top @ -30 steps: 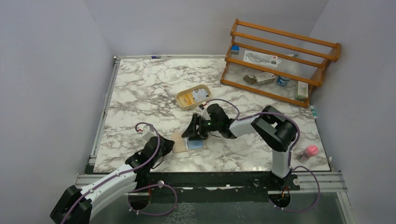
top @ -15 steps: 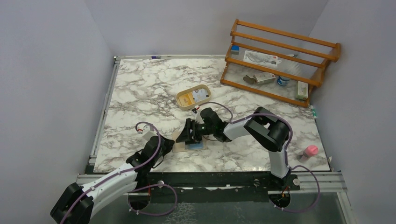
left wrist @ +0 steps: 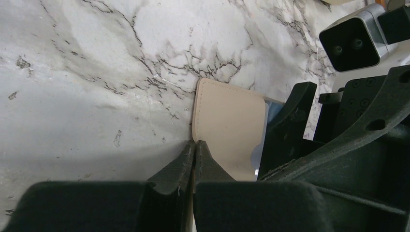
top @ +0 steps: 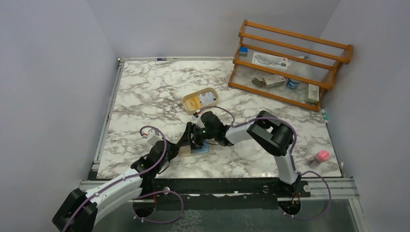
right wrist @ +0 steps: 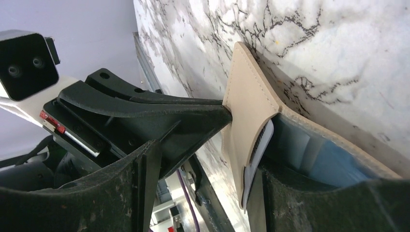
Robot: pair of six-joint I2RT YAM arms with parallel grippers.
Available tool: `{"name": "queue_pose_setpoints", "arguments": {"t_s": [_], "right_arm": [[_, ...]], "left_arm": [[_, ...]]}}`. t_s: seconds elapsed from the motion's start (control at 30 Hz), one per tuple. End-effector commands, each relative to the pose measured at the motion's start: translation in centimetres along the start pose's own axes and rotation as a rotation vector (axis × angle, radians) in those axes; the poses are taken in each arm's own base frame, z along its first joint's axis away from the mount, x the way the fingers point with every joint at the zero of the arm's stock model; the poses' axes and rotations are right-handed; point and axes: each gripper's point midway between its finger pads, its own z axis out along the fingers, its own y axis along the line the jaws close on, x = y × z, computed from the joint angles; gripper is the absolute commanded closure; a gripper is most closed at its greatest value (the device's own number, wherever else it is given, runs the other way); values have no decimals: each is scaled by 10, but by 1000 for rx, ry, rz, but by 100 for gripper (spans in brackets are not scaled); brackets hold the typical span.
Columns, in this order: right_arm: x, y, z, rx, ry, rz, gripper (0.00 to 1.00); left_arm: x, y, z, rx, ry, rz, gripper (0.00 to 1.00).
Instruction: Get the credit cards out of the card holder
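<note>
Shifted leftward since earlier, your right gripper (top: 190, 140) straddles the card holder (left wrist: 227, 121) flap, jaws apart; your left gripper (left wrist: 194, 146) pinches its edge; blue credit cards (right wrist: 316, 154) show inside.

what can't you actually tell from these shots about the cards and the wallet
How many credit cards sit in the card holder: right wrist view, the pocket shows only blue and white edges; top view, the right gripper covers it.
Whether the right gripper's fingers touch a card: right wrist view, the flap hides the contact.
Labels on the rack's items: top view, too small.
</note>
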Motion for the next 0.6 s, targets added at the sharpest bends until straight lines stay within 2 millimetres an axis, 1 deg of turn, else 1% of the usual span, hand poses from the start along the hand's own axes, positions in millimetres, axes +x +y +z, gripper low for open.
{"name": "queue_pose_setpoints", "arguments": {"t_s": [0.0, 0.1, 0.23, 0.33, 0.5, 0.57], "right_arm": [[-3, 12, 12, -15, -4, 32, 35], [-4, 21, 11, -30, -6, 46, 35], [-6, 39, 4, -69, -6, 69, 35], [-11, 54, -2, -104, -10, 75, 35], [-21, 71, -14, -142, -28, 62, 36], [-25, 78, -20, -157, -38, 54, 35]], "left_arm": [[5, 7, -1, -28, 26, 18, 100], [4, 7, -1, -26, 18, 16, 100], [3, 10, -2, -30, 9, 15, 100], [3, 12, -3, -32, 5, 15, 100], [0, 10, -3, -26, -3, 20, 100], [2, 14, -3, -44, 5, 30, 100]]}}
